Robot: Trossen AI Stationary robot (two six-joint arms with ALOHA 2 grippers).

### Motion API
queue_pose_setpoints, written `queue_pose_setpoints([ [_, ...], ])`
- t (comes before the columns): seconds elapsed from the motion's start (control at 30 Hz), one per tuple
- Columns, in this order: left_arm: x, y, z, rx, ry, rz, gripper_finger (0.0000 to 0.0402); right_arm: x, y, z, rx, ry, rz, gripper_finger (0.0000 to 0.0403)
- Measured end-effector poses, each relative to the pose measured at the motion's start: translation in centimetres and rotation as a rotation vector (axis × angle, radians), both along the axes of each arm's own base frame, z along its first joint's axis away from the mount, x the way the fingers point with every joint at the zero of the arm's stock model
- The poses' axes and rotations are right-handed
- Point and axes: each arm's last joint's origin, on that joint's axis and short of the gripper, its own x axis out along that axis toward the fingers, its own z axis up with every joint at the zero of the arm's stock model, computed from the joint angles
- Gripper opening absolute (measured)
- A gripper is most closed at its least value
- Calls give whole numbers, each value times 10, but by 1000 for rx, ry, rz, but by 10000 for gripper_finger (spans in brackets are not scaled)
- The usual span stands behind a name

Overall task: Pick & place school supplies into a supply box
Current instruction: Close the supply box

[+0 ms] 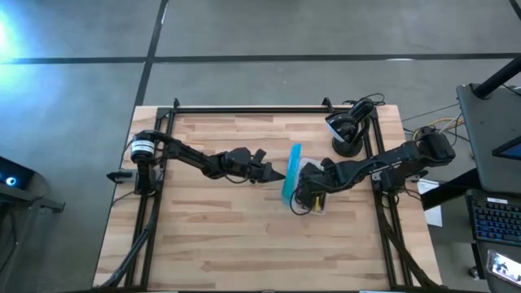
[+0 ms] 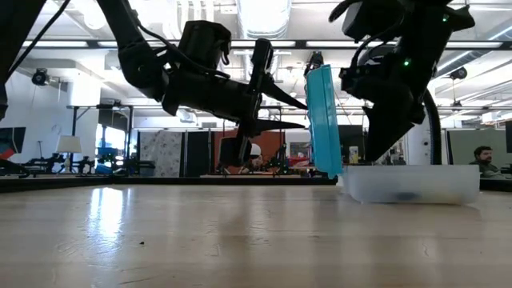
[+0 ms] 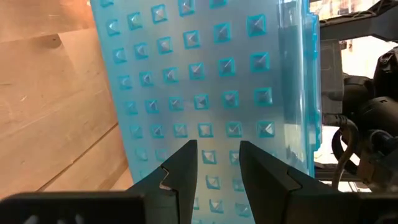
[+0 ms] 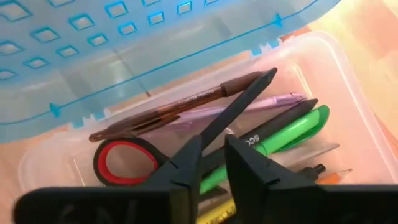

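The clear supply box sits on the table right of centre. Its teal lid stands nearly upright on the box's left rim, top leaning away from the box. Inside lie a brown pen and purple, black, green, orange and yellow ones. My left gripper is open, level, at the lid's outer face. My right gripper hangs over the box, slightly open above the red-handled scissors. My left gripper meets the lid's studded outer face with its open fingertips. It comes level from the table's left, and the lid leans toward it. My right gripper is just above the scissors near where the dark blades leave the handle, coming from above. The fingers hide the exact spot. The blades point over the pens, and one red loop shows beside the fingers.
A black stand with cables sits at the table's far right, and black frame rails run along the edges. Bare wood spreads across the near half. A person sits in the room behind.
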Motion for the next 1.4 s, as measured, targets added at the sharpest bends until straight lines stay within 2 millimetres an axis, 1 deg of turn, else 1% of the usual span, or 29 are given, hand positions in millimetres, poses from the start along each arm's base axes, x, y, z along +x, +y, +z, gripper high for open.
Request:
queue_pose_setpoints([
  [0.1, 0, 0, 0, 1, 0, 3, 103, -5, 2, 5, -27, 1, -5, 90],
  [0.2, 0, 0, 0, 2, 0, 10, 103, -14, 5, 15, -77, -2, -5, 117],
  [0.33, 0, 0, 0, 3, 0, 15, 103, -30, 8, 29, -97, 0, -7, 141],
  [0.5, 0, 0, 0, 3, 0, 15, 103, -59, 11, 43, -113, 37, -98, 150],
  [0.63, 0, 0, 0, -1, 0, 16, 103, -82, 15, 48, -90, 66, -167, 143],
  [0.8, 0, 0, 0, -3, 1, 16, 103, -103, 25, 33, 10, 119, -174, 127],
  [1.0, 0, 1, 0, -8, 1, 26, 103, -122, 35, 9, 15, 180, -184, 116],
  [1.13, 0, 1, 0, -9, 1, 31, 103, -122, 40, -5, 13, 174, -108, 116],
  [1.23, 0, 1, 0, -14, 2, 41, 103, -121, 41, -22, 16, 165, -76, 113],
  [1.33, 0, 1, 0, -16, 2, 46, 103, -122, 39, -34, 15, 169, -90, 105],
  [1.4, 0, 1, 0, -25, 3, 48, 103, -123, 38, -38, 6, 176, -114, 98],
])
